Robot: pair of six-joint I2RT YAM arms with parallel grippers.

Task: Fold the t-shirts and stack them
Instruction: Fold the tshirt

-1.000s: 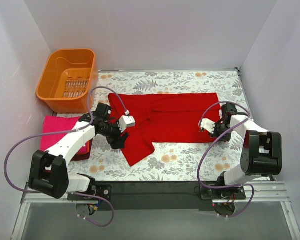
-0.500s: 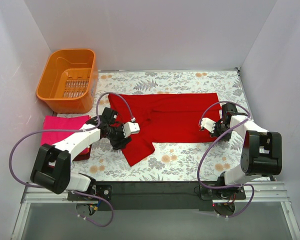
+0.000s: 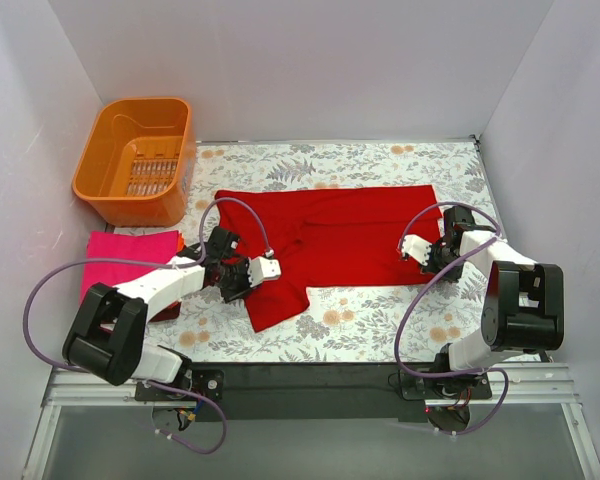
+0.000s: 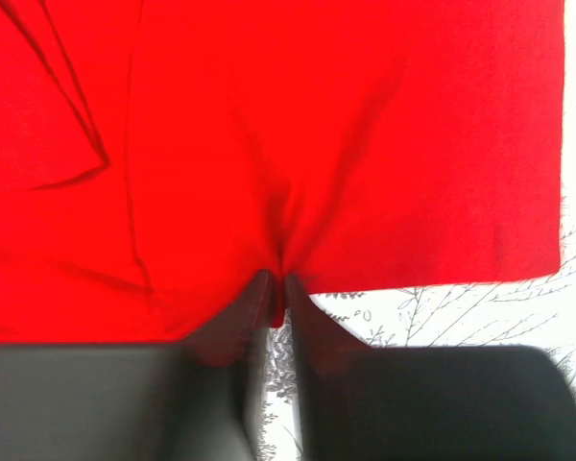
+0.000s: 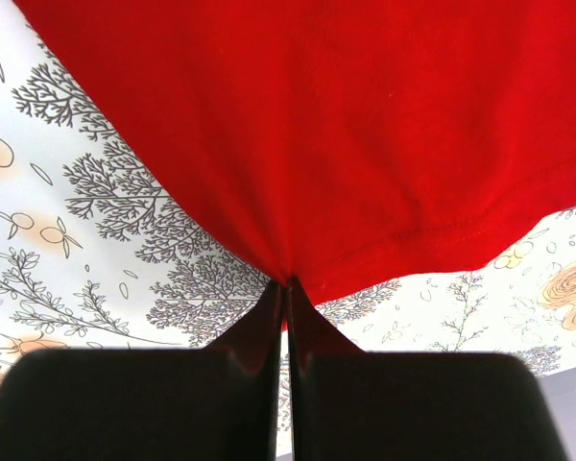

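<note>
A bright red t-shirt [image 3: 335,235] lies spread across the floral cloth, one sleeve [image 3: 276,298] pointing toward the near edge. My left gripper [image 3: 242,278] is shut on the shirt's left edge beside that sleeve; the left wrist view shows the cloth [image 4: 298,144] puckered between the jaws [image 4: 279,288]. At the shirt's right hem my right gripper [image 3: 427,253] is also shut on the cloth, and the red hem [image 5: 365,144] bunches into its closed fingertips [image 5: 287,284]. A folded magenta-pink t-shirt [image 3: 125,258] rests on a dark red one at the left.
An orange slotted basket [image 3: 138,158] stands at the back left. The grey-and-orange floral cloth [image 3: 380,320] covers the table. White walls close in the left, back and right sides. Purple cables loop from both arms.
My left gripper came down onto the shirt's left edge and closed on the cloth. The right gripper has stayed shut on the hem without moving.
</note>
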